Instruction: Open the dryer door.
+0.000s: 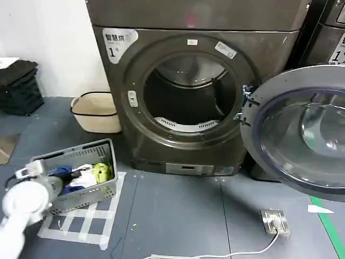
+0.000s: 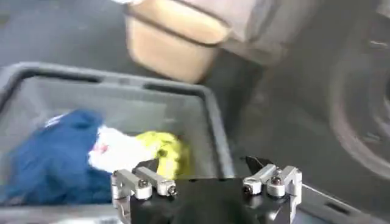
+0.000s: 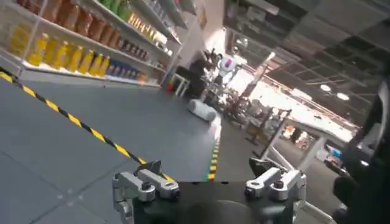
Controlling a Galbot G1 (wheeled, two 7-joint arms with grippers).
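Nearest the head camera, low at left: left arm's white forearm, angled up toward grey laundry basket (image 1: 81, 175). Left gripper (image 2: 206, 182) seen from its wrist camera, fingers spread wide, nothing between them, hovering over basket's near rim. Basket held blue, white and yellow-green clothes (image 2: 97, 155). Sat on dark grey floor (image 1: 178, 216) beside white tape grid (image 1: 81, 221). Beige tub (image 1: 97, 112) farther back, against white wall, just beside dryer's (image 1: 188, 97) left flank. Grey-brown dryer bore white "1" sticker (image 1: 116, 43) at upper left of front panel. Dryer door (image 1: 302, 129) already swung wide open to the right, hinged at right edge of the opening, chrome rim and dark tinted glass turned toward the camera. Drum mouth (image 1: 188, 91) exposed, dark inside, pale perforated lip visible at bottom. Door well apart from left gripper, across the whole front of the machine. Second dark machine (image 1: 329, 38) partly seen behind door, at far right. Small metal box (image 1: 276, 221) with white cable on floor in front, green tape strip (image 1: 329, 221) near right edge. Right gripper (image 3: 207, 182) noted in its own wrist view, fingers likewise apart and empty, camera aimed away across a grey floor with yellow-black hazard tape (image 3: 73, 119) toward stocked shelves (image 3: 85, 42) and a bright hall beyond.
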